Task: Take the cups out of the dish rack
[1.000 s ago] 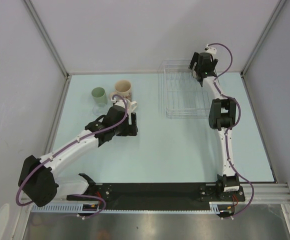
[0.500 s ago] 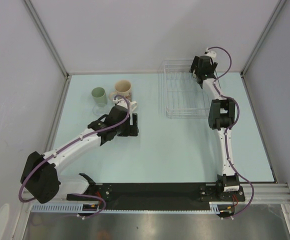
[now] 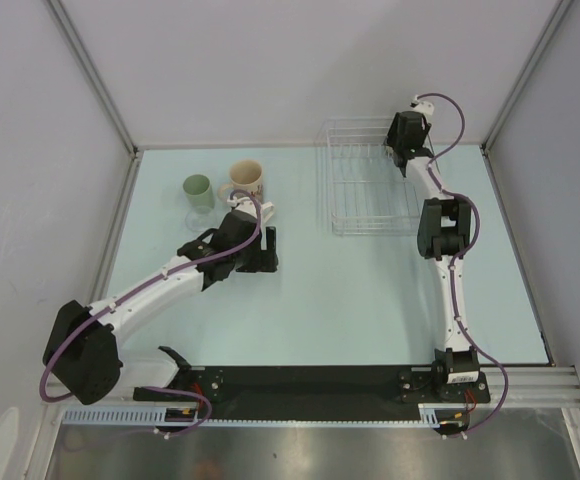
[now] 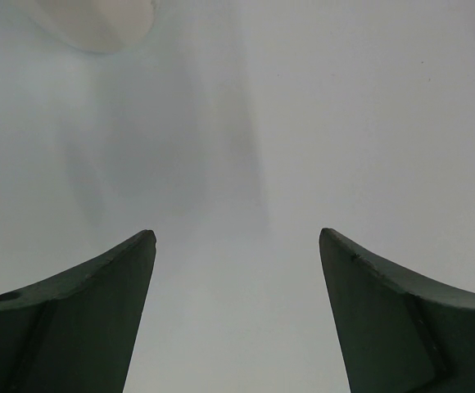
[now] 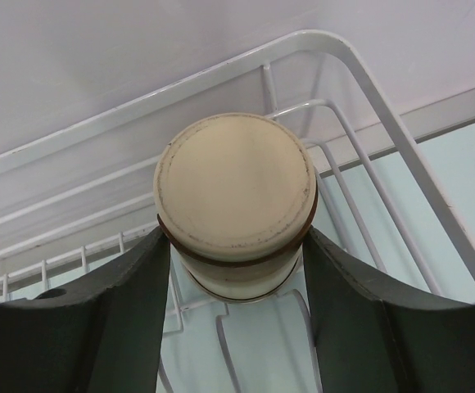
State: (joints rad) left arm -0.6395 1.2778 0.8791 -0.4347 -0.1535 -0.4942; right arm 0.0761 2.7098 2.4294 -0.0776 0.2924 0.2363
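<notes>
In the right wrist view my right gripper (image 5: 237,236) is shut on the tan brown-banded cup (image 5: 236,180), one finger on each side of it, its base toward the camera. It sits at the far right corner of the white wire dish rack (image 5: 367,72). From above, the right gripper (image 3: 401,150) hangs over that corner of the rack (image 3: 370,232). The pale green cup (image 3: 198,190) and the cream printed cup (image 3: 247,178) stand on the table at the left. A white cup (image 3: 264,211) sits by my open, empty left gripper (image 3: 266,250), and its edge shows in the left wrist view (image 4: 90,20).
The table (image 3: 350,300) is pale blue with grey walls on three sides. The arm bases stand on a black rail (image 3: 310,385) at the near edge. The rest of the rack shows only bare wire.
The right gripper has come down slightly and closed on the cup. The left arm has crept a little forward and its gripper stays open.
</notes>
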